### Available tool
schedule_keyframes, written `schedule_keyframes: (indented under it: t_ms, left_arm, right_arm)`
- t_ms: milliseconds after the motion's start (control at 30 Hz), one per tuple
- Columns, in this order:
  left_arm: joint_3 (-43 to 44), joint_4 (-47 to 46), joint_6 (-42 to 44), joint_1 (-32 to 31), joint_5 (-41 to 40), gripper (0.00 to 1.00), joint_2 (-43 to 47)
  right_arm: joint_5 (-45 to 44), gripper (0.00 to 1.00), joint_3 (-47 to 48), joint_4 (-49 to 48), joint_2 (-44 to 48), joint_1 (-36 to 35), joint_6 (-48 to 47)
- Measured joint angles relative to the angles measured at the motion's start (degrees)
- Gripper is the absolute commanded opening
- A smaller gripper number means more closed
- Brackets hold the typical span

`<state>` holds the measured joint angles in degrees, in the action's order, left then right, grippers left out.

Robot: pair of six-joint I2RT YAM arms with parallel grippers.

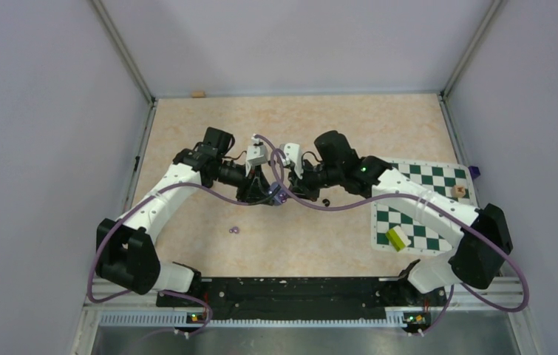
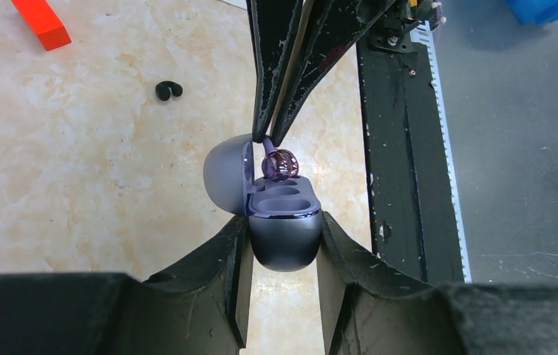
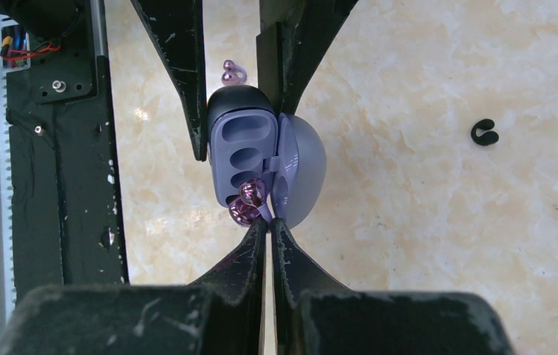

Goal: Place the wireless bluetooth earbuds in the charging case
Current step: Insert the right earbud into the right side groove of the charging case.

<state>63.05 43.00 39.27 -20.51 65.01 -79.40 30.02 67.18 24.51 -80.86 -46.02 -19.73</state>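
My left gripper point(image 2: 283, 231) is shut on the body of the lilac charging case point(image 2: 284, 240) and holds it above the table with its lid open. My right gripper point(image 3: 270, 224) is shut on a lilac earbud point(image 3: 246, 203) by its thin loop, and the bud sits at the case's near slot. The far slot looks empty. The held bud also shows in the left wrist view point(image 2: 281, 164). A second lilac earbud point(image 1: 234, 230) lies on the table in front of the grippers. One black earbud point(image 1: 326, 201) lies right of the case. The other black bud is out of view.
A green-and-white chessboard mat point(image 1: 438, 177) lies at the right with a yellow-white block point(image 1: 397, 237) and a small wooden piece point(image 1: 459, 191) on it. A red block point(image 2: 41, 22) lies on the table. The black base rail point(image 1: 290, 288) runs along the near edge.
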Motion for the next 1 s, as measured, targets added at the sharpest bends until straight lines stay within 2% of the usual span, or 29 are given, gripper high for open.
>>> schedule_keyframes:
  t_ms: [800, 1000]
  left_arm:
    - [-0.11, 0.81, -0.55, 0.0, -0.59, 0.0, 0.0]
    - [-0.17, 0.94, -0.63, 0.0, -0.46, 0.0, 0.0]
  right_arm:
    - [1.29, 0.0, 0.24, -1.29, -1.38, -0.66, 0.15]
    - [1.9, 0.13, 0.79, -1.09, -1.99, -1.05, -0.07]
